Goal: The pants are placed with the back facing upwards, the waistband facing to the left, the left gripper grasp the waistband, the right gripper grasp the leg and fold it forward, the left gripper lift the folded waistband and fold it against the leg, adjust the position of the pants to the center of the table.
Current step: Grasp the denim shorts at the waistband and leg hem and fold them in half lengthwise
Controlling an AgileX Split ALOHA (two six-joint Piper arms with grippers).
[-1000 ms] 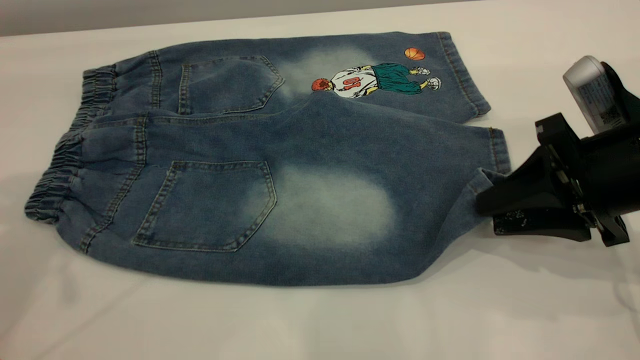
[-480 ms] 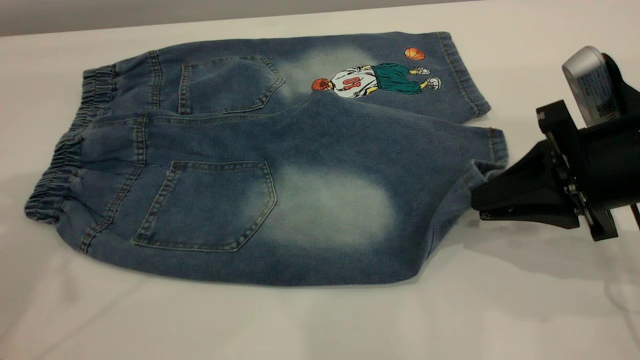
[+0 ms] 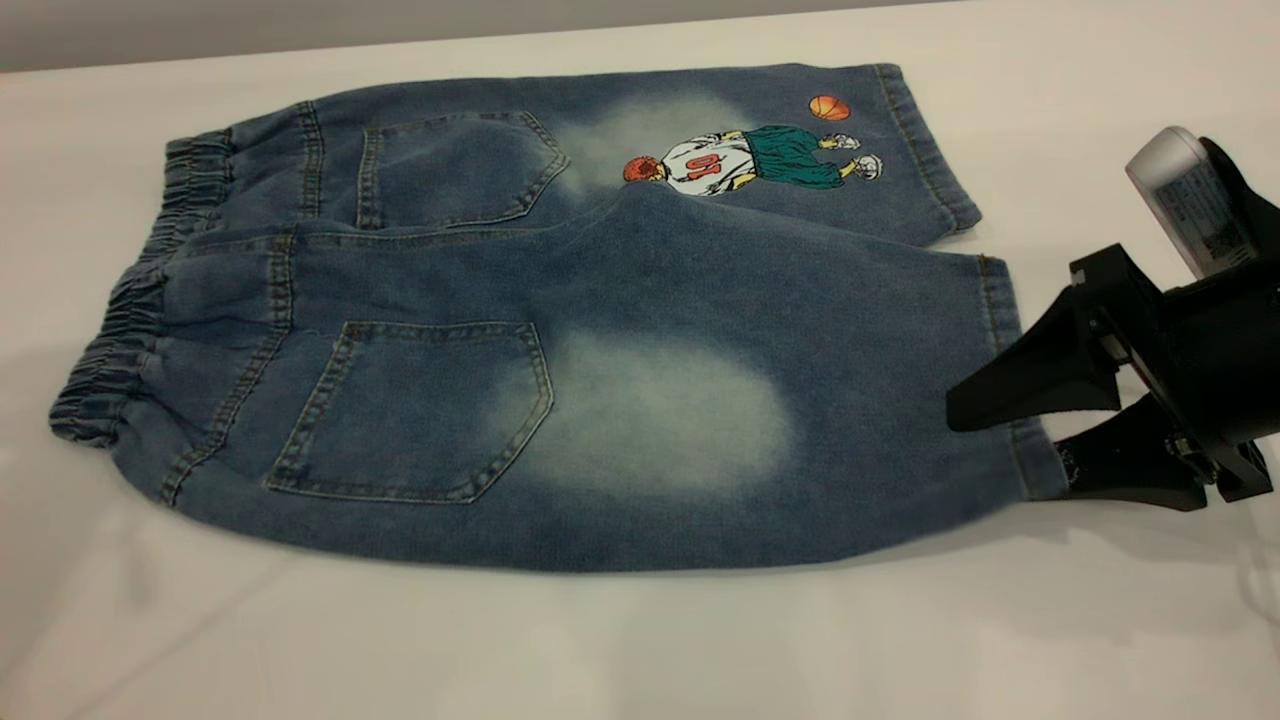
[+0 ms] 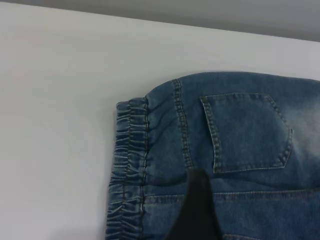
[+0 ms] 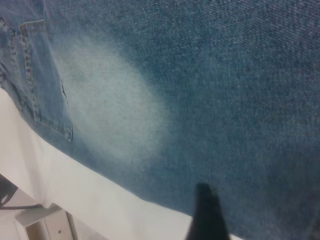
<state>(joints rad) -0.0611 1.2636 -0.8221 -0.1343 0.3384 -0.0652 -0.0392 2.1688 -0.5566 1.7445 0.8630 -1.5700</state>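
We see the pants [image 3: 560, 330] lying flat on the table [image 3: 640, 650], back side up, with the right gripper [image 3: 1010, 440] at the hem of the near leg [image 3: 760, 420].

The waistband [image 3: 130, 310] points to the left, and both back pockets face up; the far leg carries a basketball-player print [image 3: 750, 160]. The right gripper's fingers are spread apart: the upper one [image 3: 1030, 375] lies over the hem of the plain leg with the pale faded patch, the lower one [image 3: 1130, 470] is just beside the hem's near corner, low by the table, and we see no cloth pinched between them. From its own wrist camera we see only one dark fingertip of the left gripper [image 4: 197, 210] above the denim beside the waistband, so we cannot tell whether its fingers are apart or together.
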